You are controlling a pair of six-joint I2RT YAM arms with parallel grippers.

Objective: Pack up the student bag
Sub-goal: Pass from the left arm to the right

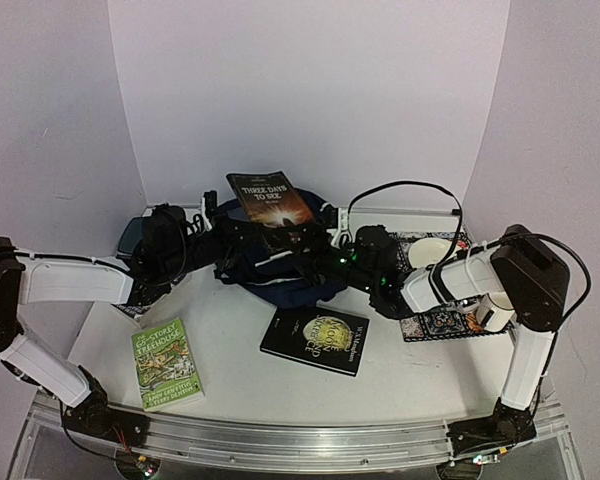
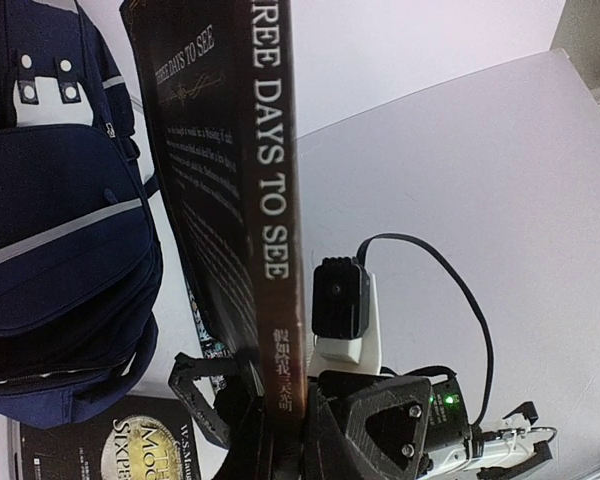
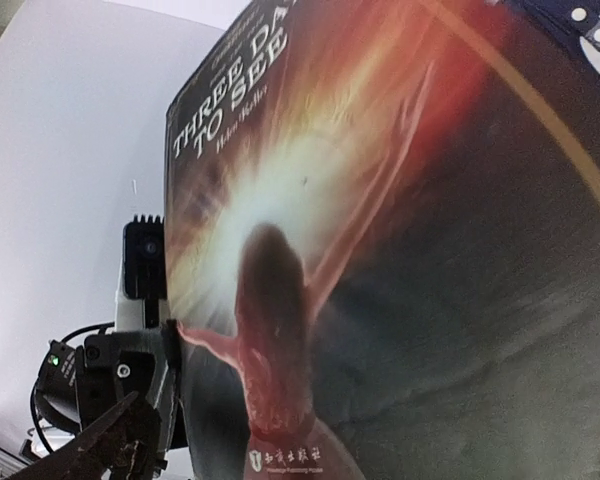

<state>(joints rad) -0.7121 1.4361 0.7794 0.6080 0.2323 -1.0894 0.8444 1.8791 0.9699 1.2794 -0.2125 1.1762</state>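
Mid-pack: the book titled Three Days to See is held up in front of the bag, leaning, its lower end at your grippers. The bag lies slumped at the back centre of the surface, between your two arms. Your right gripper sits at the book's lower end with its jaws spread wide to either side of the spine, released rather than pinching; whether a finger touches the cover cannot be told. Your left gripper is clenched on the book at the lower end of its spine. By the look of it, the step in hand is seating this book in the bag. The next move likely calls for you to draw the right gripper clear without tipping the book, or to lower the book into the bag, since it is still outside. The right side would need to hold the mouth open meanwhile. A green book and a black book lie flat on the near surface, apart from the bag, so packing looks barely begun. The bag itself is dark navy cloth with a pale stripe across a flap pocket and white patches with dark studs near the top. It is soft and collapsed, not standing.
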